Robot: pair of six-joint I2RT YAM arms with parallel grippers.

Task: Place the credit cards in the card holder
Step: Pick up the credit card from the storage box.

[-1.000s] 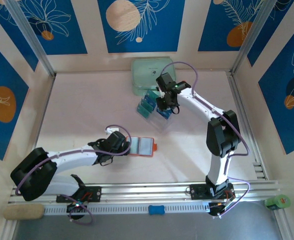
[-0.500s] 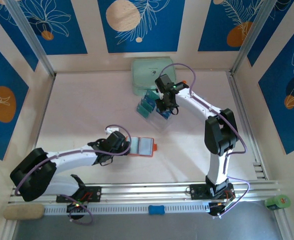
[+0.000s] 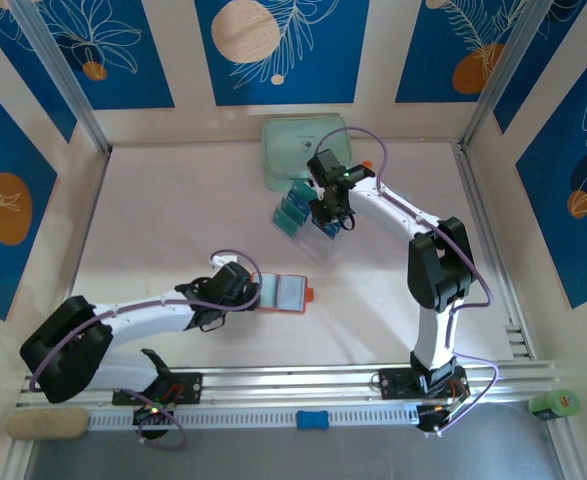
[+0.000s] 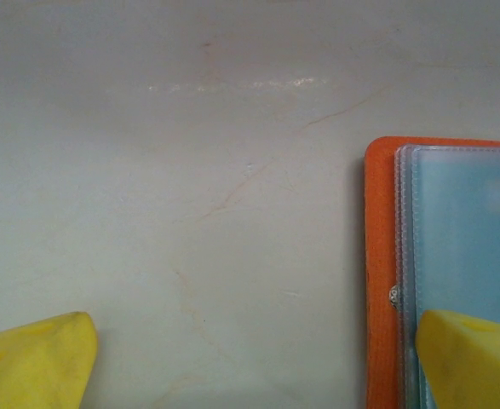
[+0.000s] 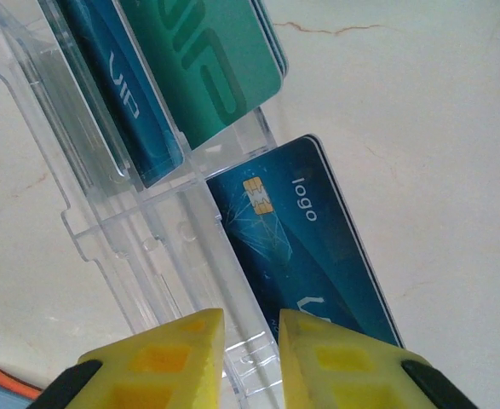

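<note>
Hovering right claw (image 5: 251, 336): it's sitting low over the clear rack (image 5: 105, 204) at the far side of the bench (image 3: 173, 200). Its yellow fingers (image 5: 160, 358) are standing close together, with a clear rib of the rack in the narrow gap. Honestly can't tell if it's pinching that or anything else.
Left claw (image 4: 254, 362): it's gaping wide open, low over the bench. One fingertip is hanging over bare surface, the other over a pocket of the card holder (image 4: 376, 281).
Credit cards (image 5: 296, 247): a dark blue one with a chip is lying right by the right claw's fingers, against the rack. A teal one (image 5: 207, 60) and another blue one (image 5: 117, 77) are standing in the rack's slots.
Card holder (image 3: 285, 292): it's lying open near the middle of the bench, orange cover down and bluish pockets facing up. It's just in front of the rack, with the left claw at its left edge.
Mint-green case (image 3: 298, 150): it's sitting by the back wall, just behind the rack.
</note>
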